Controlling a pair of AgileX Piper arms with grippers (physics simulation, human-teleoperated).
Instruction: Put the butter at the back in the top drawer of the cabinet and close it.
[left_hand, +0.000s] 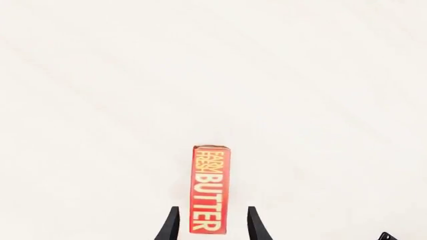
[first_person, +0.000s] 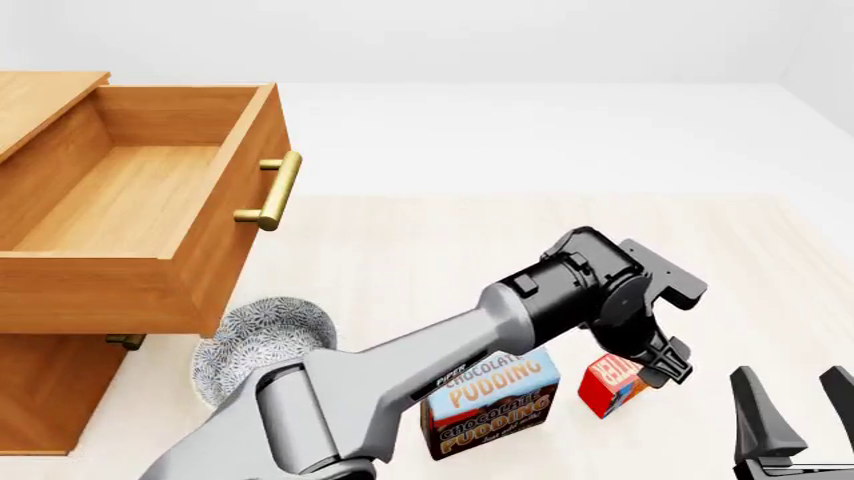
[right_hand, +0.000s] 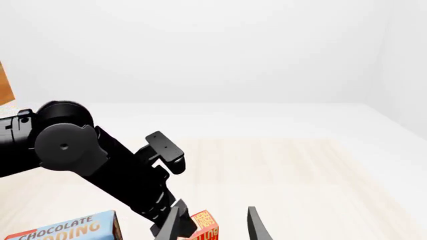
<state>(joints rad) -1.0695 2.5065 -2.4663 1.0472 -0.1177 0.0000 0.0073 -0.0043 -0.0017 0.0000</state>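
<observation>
**Left gripper over the butter, drawer standing open**

The left gripper (first_person: 657, 365) reaches down at the butter (first_person: 613, 383), which stands on the table (first_person: 441, 250) just right of the pudding box (first_person: 491, 402). In the left wrist view the butter (left_hand: 211, 189) lies between the two dark fingers (left_hand: 172, 224), with a gap showing on each side, so the jaws are spread and not pressing it; only the fingertips show, the rest cut off by the frame edge. In the front view the gripper's body hides the butter's upper part.

The right gripper (first_person: 798, 405) sits low at the table's near right, its fingers apart and holding nothing, partly cut off by the frame.

The top drawer (first_person: 134, 210) of the cabinet (first_person: 47, 390) is pulled out, its inside bare where visible. The lower drawers are mostly hidden beneath it. A patterned bowl (first_person: 260, 345) sits beside the cabinet, partly behind the left arm.
</observation>
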